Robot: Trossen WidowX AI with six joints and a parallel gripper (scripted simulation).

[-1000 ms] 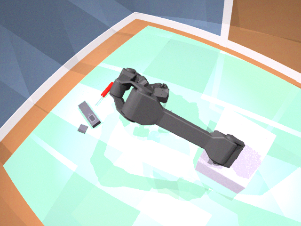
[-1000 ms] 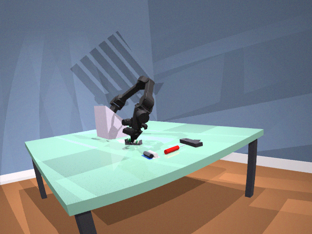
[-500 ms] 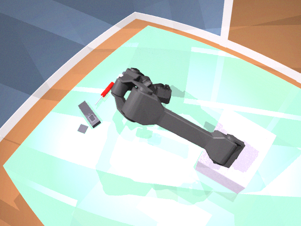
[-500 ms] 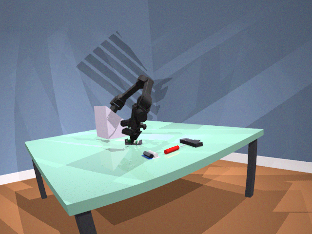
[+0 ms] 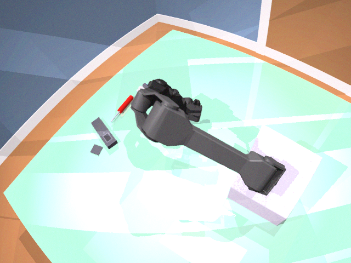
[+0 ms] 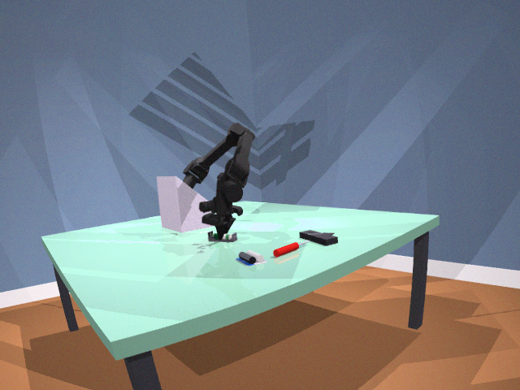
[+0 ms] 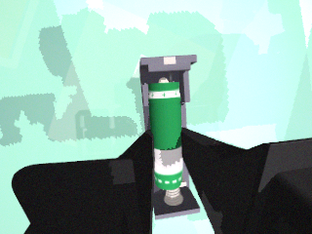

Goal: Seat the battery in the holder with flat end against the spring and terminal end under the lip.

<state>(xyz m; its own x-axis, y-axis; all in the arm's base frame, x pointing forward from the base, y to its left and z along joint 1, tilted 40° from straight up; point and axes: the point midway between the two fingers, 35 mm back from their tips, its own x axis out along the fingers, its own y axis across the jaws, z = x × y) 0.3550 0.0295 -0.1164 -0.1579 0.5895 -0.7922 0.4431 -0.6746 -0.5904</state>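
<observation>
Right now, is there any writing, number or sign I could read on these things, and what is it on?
No readable words, brands or numbers anywhere.
Battery, held in the pincer: small green marks on its white bands, perhaps plus signs, too blurred to read.
Dark flat box: a pale square panel, no legible text.

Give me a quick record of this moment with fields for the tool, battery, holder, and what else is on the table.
tool: shut on the green battery, fingers on either side
battery: lying lengthwise in the holder, near end at the spring
holder: grey, on the green table
terminal end: at the far lip; fully under it cannot be told
other items: red screwdriver, dark flat block, small roll
</observation>
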